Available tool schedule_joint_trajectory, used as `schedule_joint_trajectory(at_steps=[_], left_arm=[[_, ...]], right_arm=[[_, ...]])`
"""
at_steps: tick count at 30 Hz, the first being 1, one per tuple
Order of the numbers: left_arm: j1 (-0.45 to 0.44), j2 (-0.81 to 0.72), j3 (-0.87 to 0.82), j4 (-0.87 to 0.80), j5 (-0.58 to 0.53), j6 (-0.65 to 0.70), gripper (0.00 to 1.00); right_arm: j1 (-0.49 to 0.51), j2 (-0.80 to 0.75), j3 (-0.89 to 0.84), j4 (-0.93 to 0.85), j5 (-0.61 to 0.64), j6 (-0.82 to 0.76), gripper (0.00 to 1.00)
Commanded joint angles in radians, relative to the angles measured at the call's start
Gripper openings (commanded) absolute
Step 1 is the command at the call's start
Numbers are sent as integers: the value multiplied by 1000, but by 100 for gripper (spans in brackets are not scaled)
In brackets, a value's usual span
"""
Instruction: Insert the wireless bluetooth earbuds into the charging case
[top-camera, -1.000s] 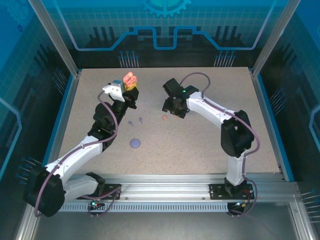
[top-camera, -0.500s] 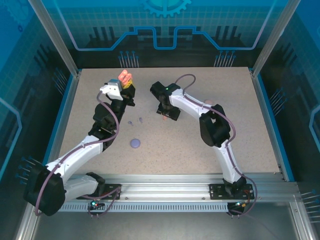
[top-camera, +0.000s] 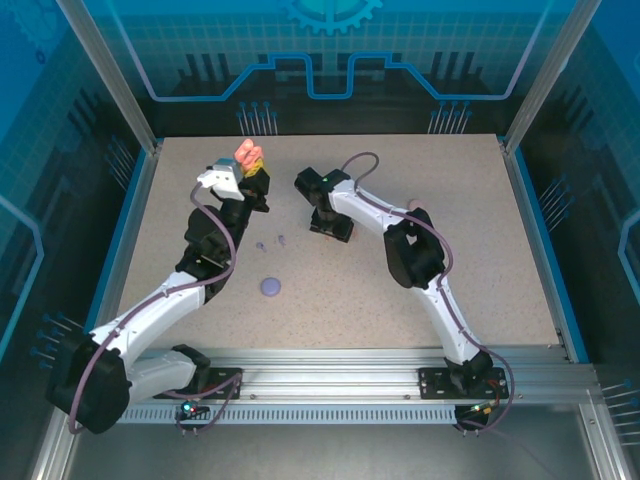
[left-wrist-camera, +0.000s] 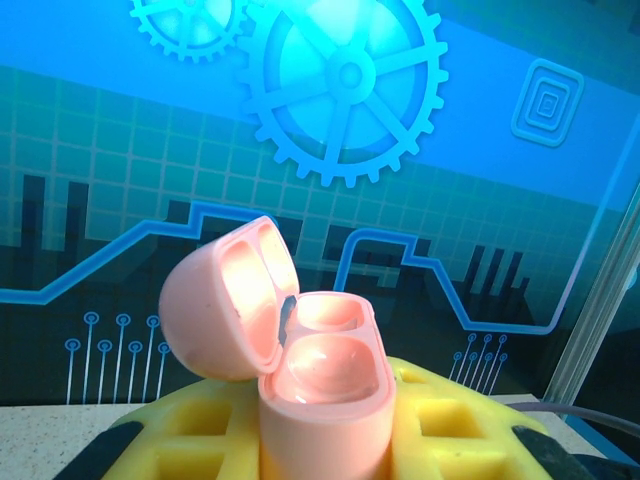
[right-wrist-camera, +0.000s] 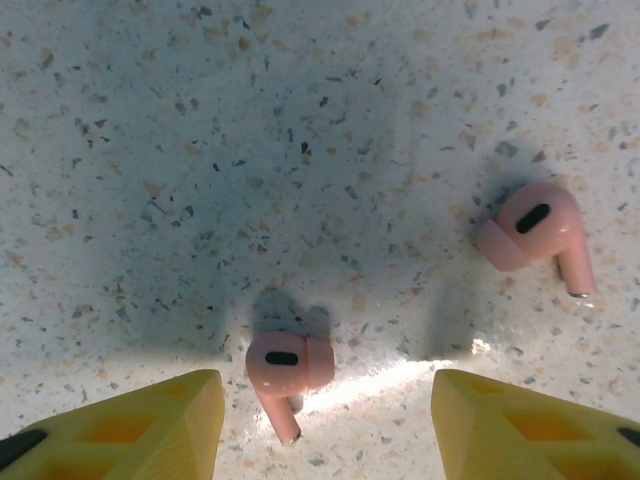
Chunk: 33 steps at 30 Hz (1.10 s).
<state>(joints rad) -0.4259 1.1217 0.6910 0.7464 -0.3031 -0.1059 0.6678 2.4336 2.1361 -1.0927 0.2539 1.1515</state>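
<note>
Gripping open case (left-wrist-camera: 325, 400), left fingers (left-wrist-camera: 440, 430); right fingers (right-wrist-camera: 150, 420) straddle pink earbud (right-wrist-camera: 285, 365).

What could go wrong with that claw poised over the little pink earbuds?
The nearer earbud lies off-centre between the right gripper's open fingers, so closing may flick it away instead of pinching it. The other earbud could get knocked. The case in the left gripper has small pockets, easy to miss.

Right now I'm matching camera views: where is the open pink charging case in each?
Top external: the pink charging case is at upper left of centre, held in the left gripper.
Left wrist: the case stands at bottom centre, lid open leftward.
Shared landmark: the blue wall gear behind it.
</note>
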Motion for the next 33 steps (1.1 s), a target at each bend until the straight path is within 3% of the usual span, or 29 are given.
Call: schedule_joint_trajectory(at_steps=[1,33], left_arm=[[-3,-23,-2,38,-9,-18,0],[-2,-26,-10,21,35,-24,0]], right_arm=[[16,25,36,-36,-1,-17,56],[7,63,28,26,-22,-105,31]])
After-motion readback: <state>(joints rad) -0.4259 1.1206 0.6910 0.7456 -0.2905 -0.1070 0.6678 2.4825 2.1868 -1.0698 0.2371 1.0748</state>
